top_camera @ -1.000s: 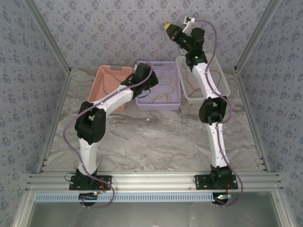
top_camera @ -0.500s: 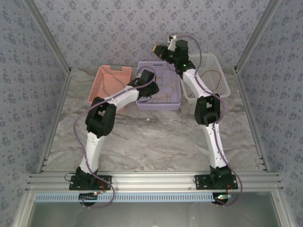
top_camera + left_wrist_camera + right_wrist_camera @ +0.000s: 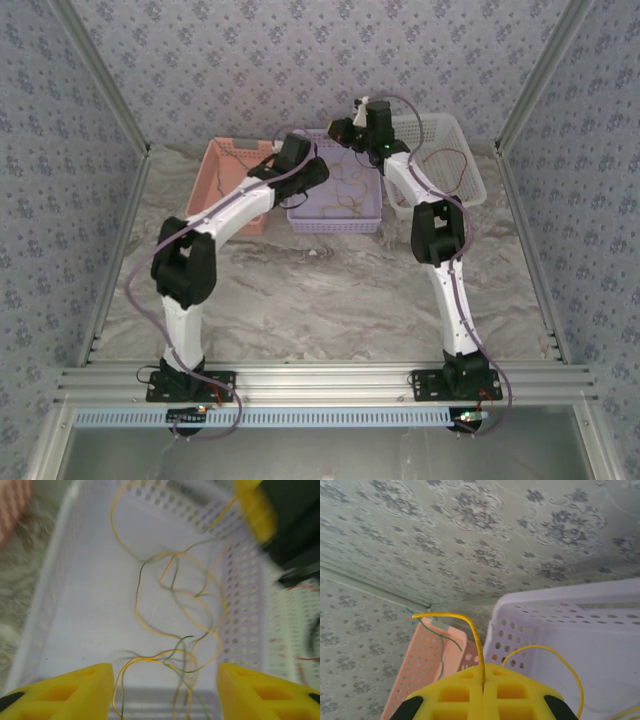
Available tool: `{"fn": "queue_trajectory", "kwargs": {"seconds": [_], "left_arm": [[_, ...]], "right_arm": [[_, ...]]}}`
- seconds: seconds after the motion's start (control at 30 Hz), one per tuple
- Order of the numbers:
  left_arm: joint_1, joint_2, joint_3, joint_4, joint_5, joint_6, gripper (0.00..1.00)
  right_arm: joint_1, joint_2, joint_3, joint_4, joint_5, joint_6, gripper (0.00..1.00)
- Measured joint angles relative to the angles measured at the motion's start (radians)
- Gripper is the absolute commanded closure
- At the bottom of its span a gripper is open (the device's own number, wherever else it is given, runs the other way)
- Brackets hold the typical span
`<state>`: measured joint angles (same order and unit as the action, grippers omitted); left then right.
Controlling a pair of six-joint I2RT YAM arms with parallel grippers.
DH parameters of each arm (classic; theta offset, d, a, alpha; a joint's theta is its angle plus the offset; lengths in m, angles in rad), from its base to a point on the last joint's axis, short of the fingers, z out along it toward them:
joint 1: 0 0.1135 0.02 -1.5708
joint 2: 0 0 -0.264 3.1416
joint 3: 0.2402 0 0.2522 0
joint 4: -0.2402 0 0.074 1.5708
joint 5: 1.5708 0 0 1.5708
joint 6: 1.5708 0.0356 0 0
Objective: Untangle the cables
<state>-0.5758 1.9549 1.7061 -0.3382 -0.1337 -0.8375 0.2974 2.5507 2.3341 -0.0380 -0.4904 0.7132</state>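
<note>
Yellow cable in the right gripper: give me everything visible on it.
The yellow cable is a thin, smooth, plastic-looking wire, pinched in the seam between the shut right gripper's yellow fingers. Its short free end rises, then bends left toward the pink basket. A yellow loop, apparently the same cable, arcs from the grip over the lilac basket.

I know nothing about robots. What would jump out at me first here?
The loose tangle of yellow and green cables lying in the lilac basket, at the far middle of the table, jumps out first. The right gripper is shut on one yellow cable above the basket's far rim, while the left gripper hangs open over the basket.
</note>
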Motion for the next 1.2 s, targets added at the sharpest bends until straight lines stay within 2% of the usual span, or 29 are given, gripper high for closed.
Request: {"fn": "queue_trajectory", "kwargs": {"seconds": [0.2, 0.33, 0.37, 0.53, 0.63, 0.73, 0.93, 1.1, 1.17, 1.2], "left_arm": [[0.012, -0.200, -0.029, -0.030, -0.054, 0.014, 0.44], [0.015, -0.280, -0.097, -0.059, -0.075, 0.023, 0.44], [0.015, -0.296, -0.125, -0.063, -0.077, 0.024, 0.44], [0.019, -0.377, -0.293, -0.094, -0.076, 0.026, 0.43], [0.029, -0.433, -0.375, -0.114, -0.076, 0.025, 0.39], [0.048, -0.496, -0.419, -0.132, -0.073, 0.029, 0.38], [0.089, -0.631, -0.478, -0.148, -0.066, 0.034, 0.32], [0.167, -0.754, -0.554, -0.176, -0.034, 0.044, 0.22], [0.208, -0.801, -0.578, -0.196, -0.016, 0.053, 0.14], [0.230, -0.829, -0.591, -0.207, -0.008, 0.059, 0.02]], "right_arm": [[0.012, 0.000, 0.001, -0.099, 0.040, -0.042, 1.00], [0.030, 0.007, 0.014, -0.143, 0.055, -0.052, 1.00], [0.034, 0.012, 0.024, -0.152, 0.057, -0.058, 0.96], [0.059, 0.075, 0.116, -0.219, 0.058, -0.106, 0.61], [0.072, 0.079, 0.118, -0.274, 0.067, -0.133, 0.48], [0.083, 0.058, 0.077, -0.279, 0.092, -0.160, 0.41], [0.094, -0.135, -0.190, -0.253, 0.172, -0.203, 0.39], [0.094, -0.423, -0.470, -0.146, 0.260, -0.246, 0.37], [0.093, -0.571, -0.602, -0.089, 0.302, -0.273, 0.35], [0.093, -0.655, -0.676, -0.059, 0.327, -0.289, 0.34]]}}
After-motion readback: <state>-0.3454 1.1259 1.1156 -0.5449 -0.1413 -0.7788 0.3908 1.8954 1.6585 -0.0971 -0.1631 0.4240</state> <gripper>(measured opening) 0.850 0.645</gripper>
